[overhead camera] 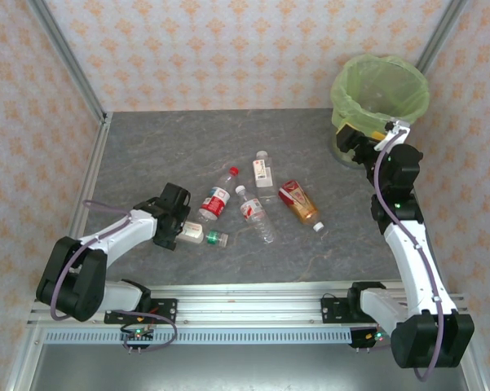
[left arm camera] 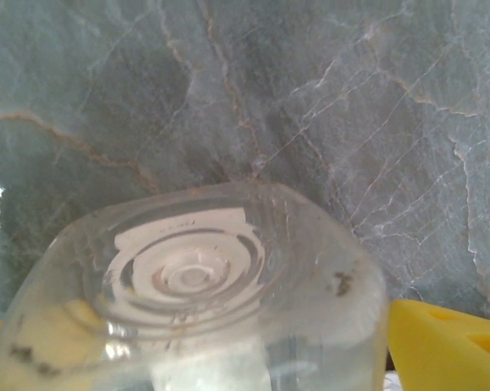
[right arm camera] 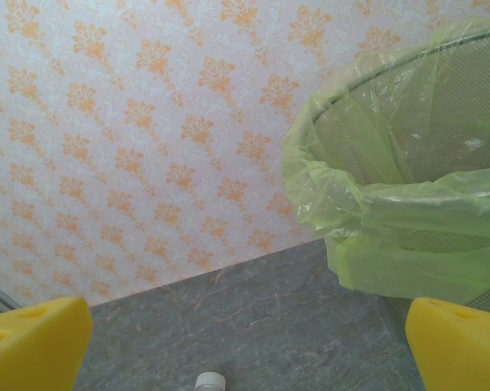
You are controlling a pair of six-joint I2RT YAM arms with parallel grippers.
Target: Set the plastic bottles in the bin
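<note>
With the left gripper (overhead camera: 182, 230) closing around a green-capped bottle (overhead camera: 202, 235) at the near left, lift it level and carry it far right over the bin (overhead camera: 381, 90), beside which the right gripper (overhead camera: 357, 140) hangs released.

A: Even, bright light from overhead; the grey marbled stone tabletop (overhead camera: 228, 147) carries only faint, soft shadows in the top view.

B: And the wrist views?

A: The clear plastic bottle base (left arm camera: 196, 285) is blurred, too close. The translucent light-green bag-lined bin (right arm camera: 408, 195) glows, slightly soft.
</note>
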